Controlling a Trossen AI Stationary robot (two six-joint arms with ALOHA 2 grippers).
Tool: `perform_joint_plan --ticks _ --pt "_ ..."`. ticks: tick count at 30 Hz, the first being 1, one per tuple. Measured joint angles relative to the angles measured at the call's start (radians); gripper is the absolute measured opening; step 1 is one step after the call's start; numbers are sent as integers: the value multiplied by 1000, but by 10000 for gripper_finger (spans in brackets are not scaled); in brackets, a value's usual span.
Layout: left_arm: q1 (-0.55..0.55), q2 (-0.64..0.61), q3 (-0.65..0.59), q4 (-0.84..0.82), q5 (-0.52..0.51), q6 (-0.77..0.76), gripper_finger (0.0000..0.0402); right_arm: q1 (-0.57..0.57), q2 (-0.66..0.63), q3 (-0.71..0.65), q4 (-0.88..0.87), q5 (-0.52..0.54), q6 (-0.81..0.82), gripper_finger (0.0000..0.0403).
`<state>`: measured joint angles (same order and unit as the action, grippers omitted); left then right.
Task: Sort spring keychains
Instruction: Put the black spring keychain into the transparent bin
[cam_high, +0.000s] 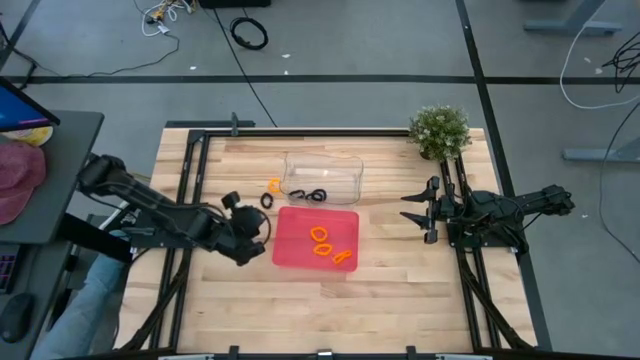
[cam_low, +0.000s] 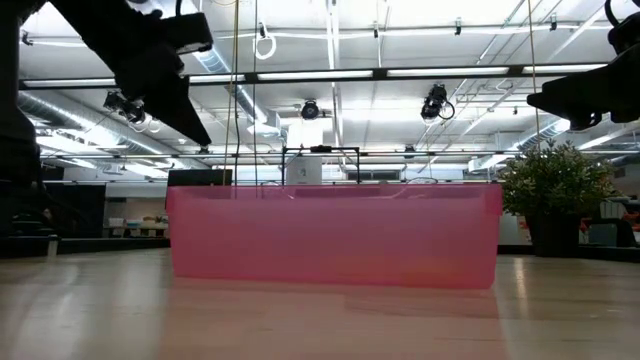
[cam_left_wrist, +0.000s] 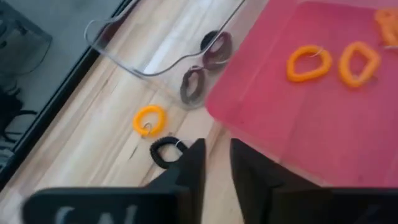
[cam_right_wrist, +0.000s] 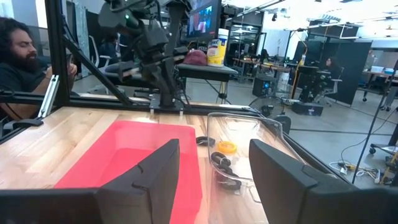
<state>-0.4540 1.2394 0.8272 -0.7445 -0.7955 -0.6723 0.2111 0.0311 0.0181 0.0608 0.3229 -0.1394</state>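
Observation:
Three orange spring keychains (cam_high: 330, 245) lie in the red tray (cam_high: 290, 255); all three show in the left wrist view. Two black ones (cam_left_wrist: 193, 84) (cam_left_wrist: 216, 50) lie in the clear container (cam_high: 322, 165). One orange keychain (cam_left_wrist: 149, 120) and one black keychain (cam_left_wrist: 164, 151) lie on the wood between the container and the tray's left side. My left gripper (cam_left_wrist: 216, 163) hovers above the table at the tray's left edge, fingers a narrow gap apart, with nothing between them. My right gripper (cam_high: 412, 207) waits open at the right.
A potted plant (cam_high: 440, 130) stands at the far right corner. Black frame rails (cam_high: 195, 170) run along the table's left and right sides. Bare wood lies toward the near edge. A person sits beyond the table's left side (cam_right_wrist: 18, 56).

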Motion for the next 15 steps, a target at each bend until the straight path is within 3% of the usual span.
perform_joint_plan --ticks 9,15 --pt "109 37 -13 4 61 -23 224 0 0 0 -2 0 0 198" --pt "257 37 -106 102 163 12 258 0 0 0 -2 0 0 198"
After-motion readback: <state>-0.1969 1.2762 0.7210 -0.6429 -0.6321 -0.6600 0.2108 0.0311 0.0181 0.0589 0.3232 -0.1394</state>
